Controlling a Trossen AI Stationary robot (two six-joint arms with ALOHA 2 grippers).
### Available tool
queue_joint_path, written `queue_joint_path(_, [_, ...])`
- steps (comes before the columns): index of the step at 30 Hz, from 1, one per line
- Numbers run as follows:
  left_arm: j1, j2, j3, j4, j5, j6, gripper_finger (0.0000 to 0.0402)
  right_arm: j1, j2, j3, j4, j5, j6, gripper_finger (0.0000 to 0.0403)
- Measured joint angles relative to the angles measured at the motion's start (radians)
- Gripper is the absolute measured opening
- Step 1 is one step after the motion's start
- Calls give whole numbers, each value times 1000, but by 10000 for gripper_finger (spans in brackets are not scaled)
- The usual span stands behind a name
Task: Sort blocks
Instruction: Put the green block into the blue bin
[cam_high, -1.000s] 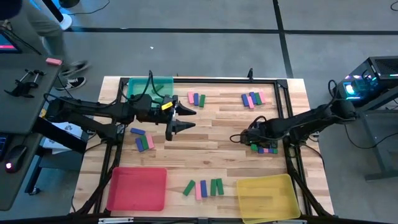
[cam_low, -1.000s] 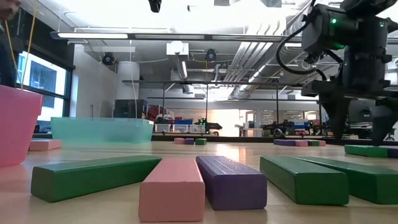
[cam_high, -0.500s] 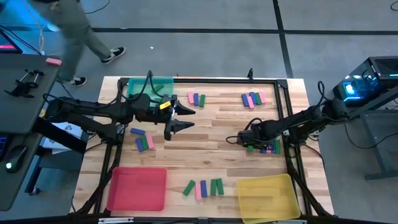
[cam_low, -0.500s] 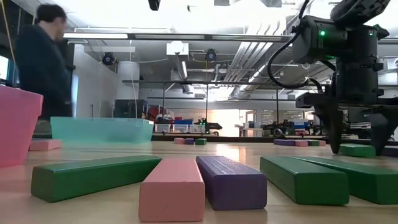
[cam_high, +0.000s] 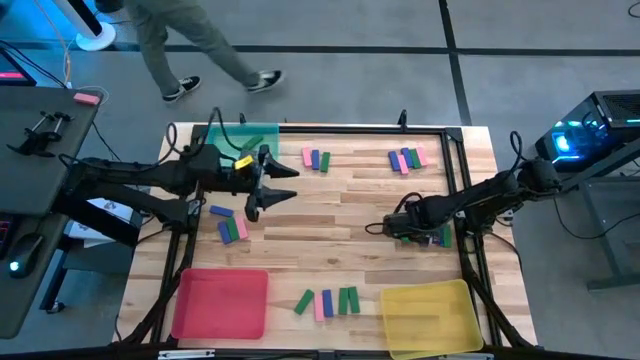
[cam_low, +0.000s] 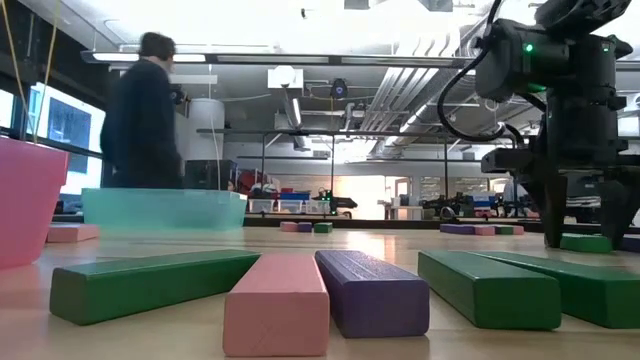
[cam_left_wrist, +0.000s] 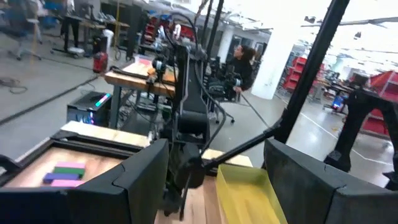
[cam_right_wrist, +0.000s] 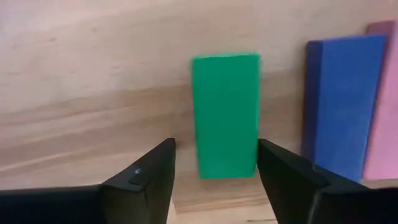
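Observation:
Small green, pink and blue blocks lie flat on the wooden table in several clusters: far middle (cam_high: 317, 159), far right (cam_high: 407, 159), left (cam_high: 230, 226), near (cam_high: 330, 301) and right (cam_high: 436, 238). My right gripper (cam_high: 403, 229) points down at the right cluster, open. Its fingers stand on either side of a green block (cam_right_wrist: 225, 115), which lies beside a blue block (cam_right_wrist: 339, 106). In the low view the fingertips (cam_low: 553, 235) reach down to this green block (cam_low: 587, 242). My left gripper (cam_high: 262, 190) hovers level over the table's left part, open, with nothing between its fingers.
A green tray (cam_high: 240, 135) stands at the far left corner, a red tray (cam_high: 222, 302) at the near left and a yellow tray (cam_high: 432, 315) at the near right. The table's middle is bare wood. A person (cam_high: 190, 50) walks on the floor beyond the far edge.
My left gripper has drawn back toward the table's left edge and risen a little, still open with nothing in it. Beyond the table's far edge the person has walked on.

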Motion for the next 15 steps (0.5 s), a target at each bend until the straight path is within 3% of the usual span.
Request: queue_joint_path(15, [0, -15, 0, -3, -5, 8, 250, 0, 0, 0, -28, 58, 14, 136])
